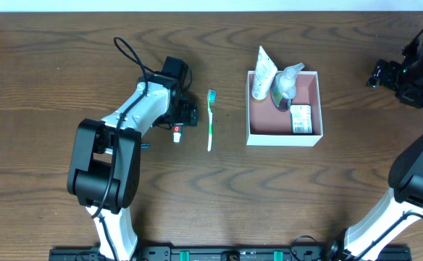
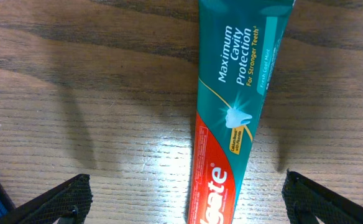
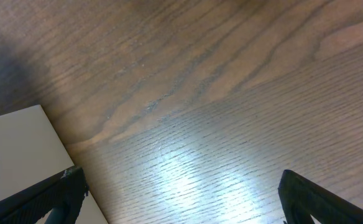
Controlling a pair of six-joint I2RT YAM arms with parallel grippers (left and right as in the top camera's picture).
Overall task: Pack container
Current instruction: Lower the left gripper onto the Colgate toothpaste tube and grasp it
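The container, a shallow square box with white walls and a pink inside, sits right of centre. It holds a white tube, a clear bottle and a green-and-white soap packet. A green toothbrush lies on the table to its left. My left gripper is open, low over a teal-and-red toothpaste tube that lies between its fingers; only the tube's end shows from overhead. My right gripper is open and empty, far right of the container.
The table is dark wood. A flat white surface shows at the lower left of the right wrist view; I cannot tell what it is. The left arm's cable loops over the table behind the arm.
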